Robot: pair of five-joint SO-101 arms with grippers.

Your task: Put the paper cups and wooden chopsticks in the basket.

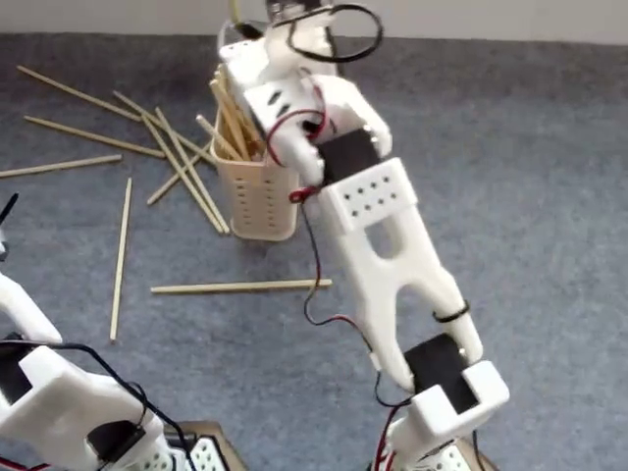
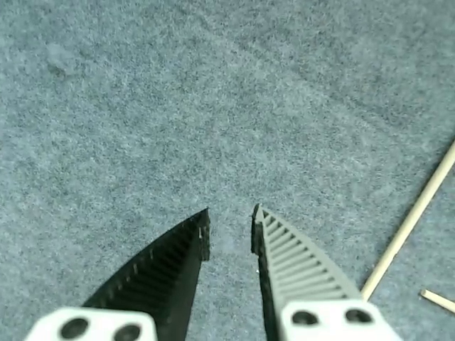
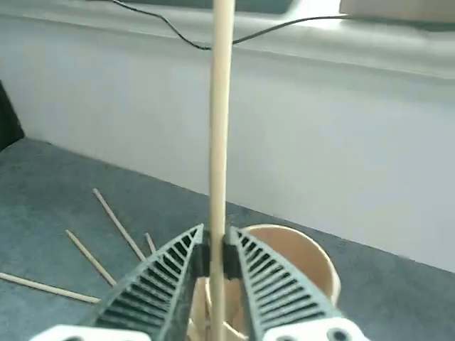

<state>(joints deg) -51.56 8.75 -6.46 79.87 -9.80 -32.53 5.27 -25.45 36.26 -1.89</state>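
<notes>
A beige perforated basket [image 1: 259, 199] stands on the grey carpet with several wooden chopsticks [image 1: 232, 123] upright in it. My right gripper [image 3: 215, 259] is shut on one chopstick [image 3: 221, 106], held vertically just above the basket's round rim [image 3: 306, 249]. The right arm [image 1: 378, 231] stretches from the front right over the basket. Loose chopsticks lie flat on the carpet, one in front of the basket [image 1: 240, 287] and one to its left [image 1: 120, 260]. My left gripper [image 2: 231, 231] hangs open over bare carpet, with a chopstick [image 2: 412, 217] lying off to one side of it.
More chopsticks [image 1: 93, 137] fan out across the carpet at the back left. A pale wall [image 3: 341, 135] with a black cable runs behind the basket. The left arm's base [image 1: 69, 407] sits at the front left. Open carpet [image 1: 520, 177] lies to the right.
</notes>
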